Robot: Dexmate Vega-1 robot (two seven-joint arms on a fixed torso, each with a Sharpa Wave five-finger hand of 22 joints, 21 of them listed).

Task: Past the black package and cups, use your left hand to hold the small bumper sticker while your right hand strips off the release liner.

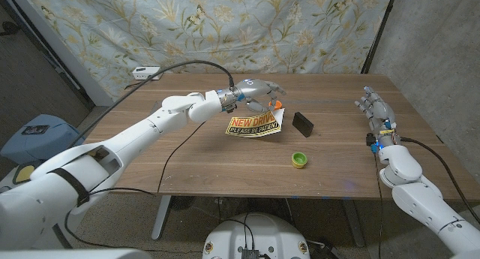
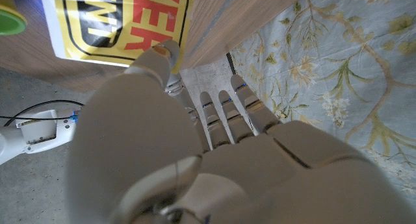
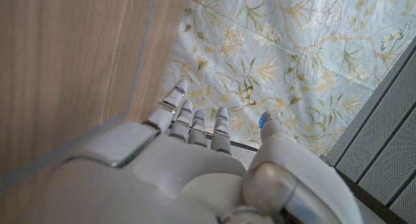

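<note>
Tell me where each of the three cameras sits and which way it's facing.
Head view: on the robot's head, looking down at the table, both arms, left hand over the sticker.
Left wrist view: behind the left hand, facing sticker and curtain.
Right wrist view: behind the right hand, facing curtain.
Shared: sticker, curtain.

Across the top of the head frame you have a pale blue floral fabric backdrop (image 1: pixel 247 26) hanging behind the brown wooden table (image 1: pixel 187 161). At the table's far left corner sits a small white power box (image 1: pixel 142 73), with a black cable (image 1: pixel 180 65) arcing past it. At mid-left of the frame stands a blue-and-grey bin (image 1: pixel 34 135).
</note>
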